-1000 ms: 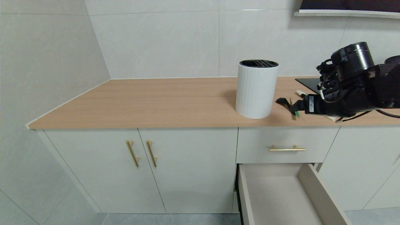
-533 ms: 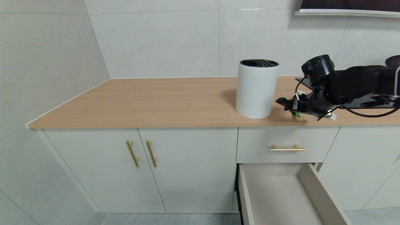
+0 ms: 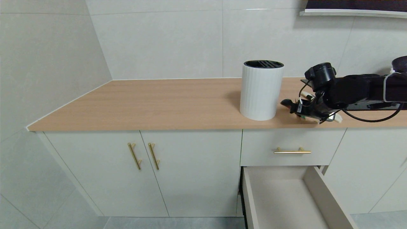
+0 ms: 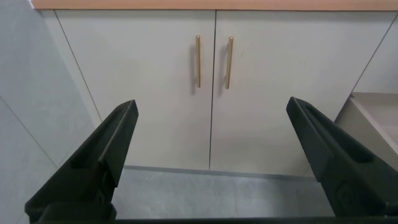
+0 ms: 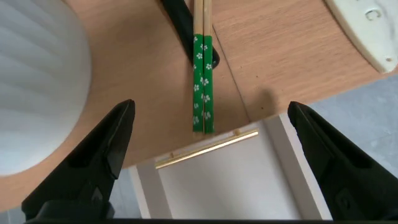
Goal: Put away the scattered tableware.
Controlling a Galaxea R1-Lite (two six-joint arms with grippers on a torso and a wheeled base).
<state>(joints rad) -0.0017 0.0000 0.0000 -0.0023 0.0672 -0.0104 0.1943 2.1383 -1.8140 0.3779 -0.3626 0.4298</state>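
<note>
Nearest, below the white ribbed holder (image 3: 261,92) and a little to its right: lower drawer (image 3: 286,197), pulled out, pale inside. Just above it, directly under the holder's stretch of counter: upper drawer (image 3: 292,143), shut, with a horizontal brass handle (image 3: 292,152). Below and left of the holder: cabinet doors (image 3: 143,171), shut, two upright brass pulls side by side.

Left gripper (image 4: 211,106): lower than the holder, facing those cabinet doors, fingers spread wide with nothing between them.

Wooden countertop (image 3: 159,105): holder upright on it near the front edge, black slotted top.

Just right of the holder, flat on the wood: chopsticks (image 5: 203,81), the pair lying side by side and touching, green flower-printed ends toward the front edge. Close against them, on the holder's side: black utensil (image 5: 183,25), its far end poking out toward the holder.

Right gripper (image 5: 211,112), also right of the holder (image 3: 300,110): low over the chopsticks, fingers wide apart, one to each side, gripping nothing.

Farther right of the holder: white utensil (image 5: 364,31), flat on the counter, apart from the chopsticks.

Right of and behind the holder: flat black panel (image 3: 313,85) set on the counter.

Behind the holder: pale tiled wall (image 3: 165,41).
</note>
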